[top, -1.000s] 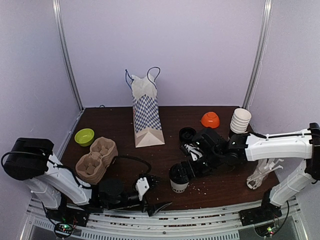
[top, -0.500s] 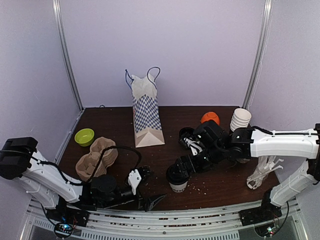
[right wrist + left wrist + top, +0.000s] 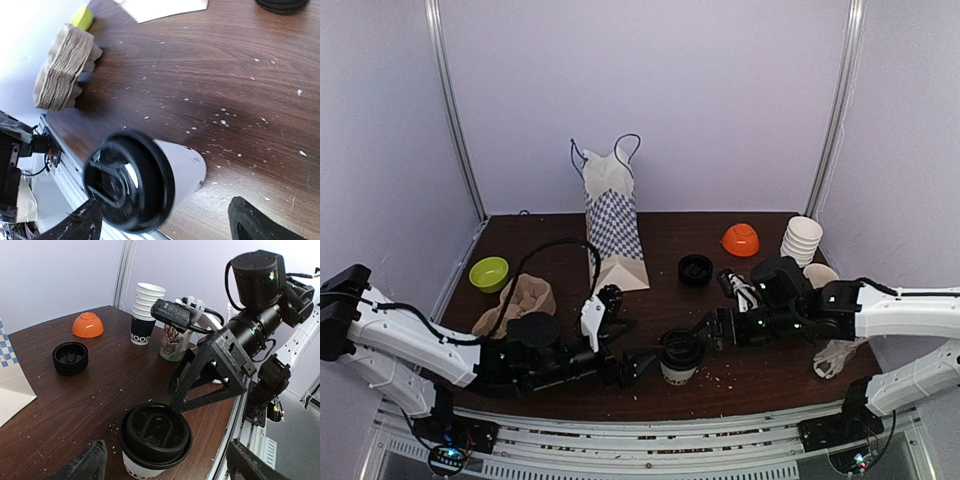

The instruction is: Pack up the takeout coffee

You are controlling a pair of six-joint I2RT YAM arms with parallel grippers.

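Observation:
The takeout coffee [image 3: 679,357] is a white paper cup with a black lid, upright on the dark wood table near its front edge. It also shows in the left wrist view [image 3: 156,434] and the right wrist view [image 3: 150,177]. My left gripper [image 3: 638,362] is open just to the cup's left, its fingertips [image 3: 86,465] spread wider than the cup. My right gripper [image 3: 706,333] is open just to the cup's right. One of its black fingers [image 3: 212,371] reaches the lid's rim. Neither gripper holds anything.
A blue-checked paper bag [image 3: 613,235] stands open at the back centre. Loose black lids [image 3: 695,269], an orange bowl [image 3: 741,239], a stack of lidless cups [image 3: 801,241] and a printed mug [image 3: 172,340] sit back right. Cardboard carriers [image 3: 515,305] and a green bowl [image 3: 488,273] sit left.
My left gripper has swung up from the table's front edge to the cup's left side. My right arm has shifted right. The cup has stayed put.

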